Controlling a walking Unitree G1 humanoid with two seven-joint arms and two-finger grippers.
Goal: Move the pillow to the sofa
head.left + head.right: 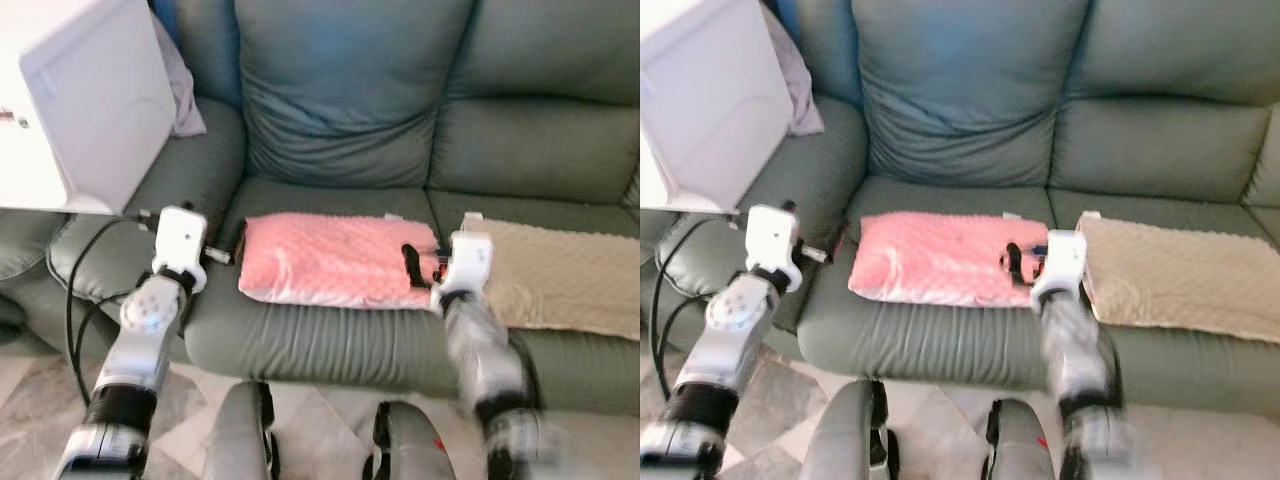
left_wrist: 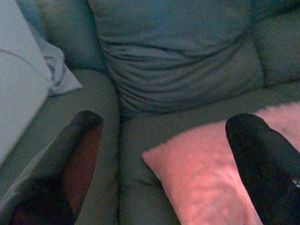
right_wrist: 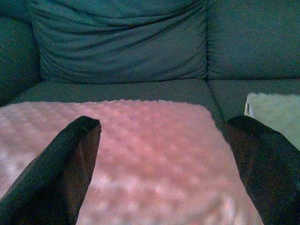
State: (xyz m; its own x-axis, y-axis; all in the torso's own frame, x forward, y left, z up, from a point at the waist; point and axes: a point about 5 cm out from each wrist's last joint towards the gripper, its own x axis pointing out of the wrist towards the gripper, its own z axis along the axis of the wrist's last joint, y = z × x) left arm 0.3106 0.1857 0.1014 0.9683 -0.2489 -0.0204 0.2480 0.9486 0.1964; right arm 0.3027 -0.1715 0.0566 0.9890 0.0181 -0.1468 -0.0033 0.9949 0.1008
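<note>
Room: grey-green leather sofa (image 1: 400, 340) with plump back cushions stands against the far side, pale marbled floor tiles (image 1: 30, 390) before it.
Left gripper (image 2: 164, 164): fingers spread wide, one over the sofa's arm side, the other over the near corner of the pink pillow (image 1: 335, 258); seen from the head, it sits just beside the pillow's left end.
Right gripper (image 3: 161, 159): fingers spread wide above the pillow's dimpled top, holding nothing; from the head view it is at the pillow's right end, black finger over the fabric.
Pillow: flat on the left-hand seat cushion, long side running across the seat, near the front edge.
Beige blanket (image 1: 565, 275): spread over the right-hand seat, its edge just beside the pillow's right end.
White box (image 1: 95, 100): large, tilted, above the sofa's left armrest.
Lilac cloth (image 1: 185, 95): bunched behind the box, against the sofa back.
Black cable (image 1: 85, 290): loops along the left arm over the armrest.
</note>
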